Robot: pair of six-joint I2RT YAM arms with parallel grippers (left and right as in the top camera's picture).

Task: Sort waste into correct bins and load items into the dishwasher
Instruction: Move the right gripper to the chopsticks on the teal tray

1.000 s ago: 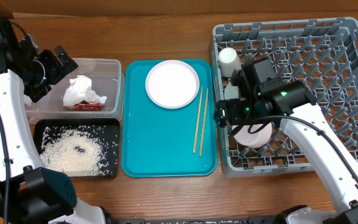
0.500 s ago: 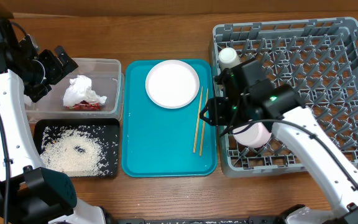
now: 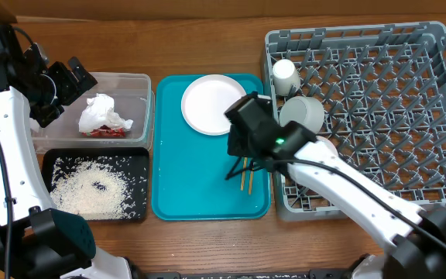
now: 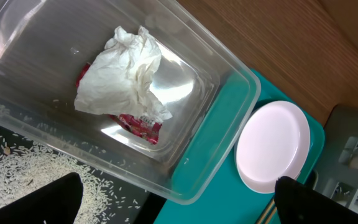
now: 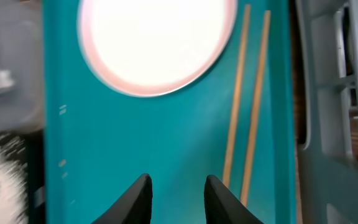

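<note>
My right gripper [image 3: 237, 169] [image 5: 178, 179] hovers low over the teal tray [image 3: 184, 186], open by a narrow gap with only tray between its fingers. The wooden chopsticks [image 5: 236, 93] [image 3: 244, 184] lie just to its right. The small white plate [image 3: 214, 105] [image 5: 157, 43] sits at the tray's far end. A cup [image 3: 285, 71] and a bowl [image 3: 304, 115] stand in the grey dish rack [image 3: 409, 46]. My left gripper [image 3: 80, 74] [image 4: 179, 199] hangs wide open above the clear tub [image 3: 142, 81], which holds the napkin [image 4: 126, 71] and the red sauce packet [image 4: 138, 124].
Loose rice [image 3: 91, 190] is spread in the black tray [image 3: 95, 153] in front of the tub. The rack's grey wall [image 5: 334, 93] runs close along the teal tray's right edge. My right arm crosses the rack's front left corner.
The right arm swung left out of the rack to above the teal tray beside the chopsticks, and its jaws narrowed. The left arm stayed still.
</note>
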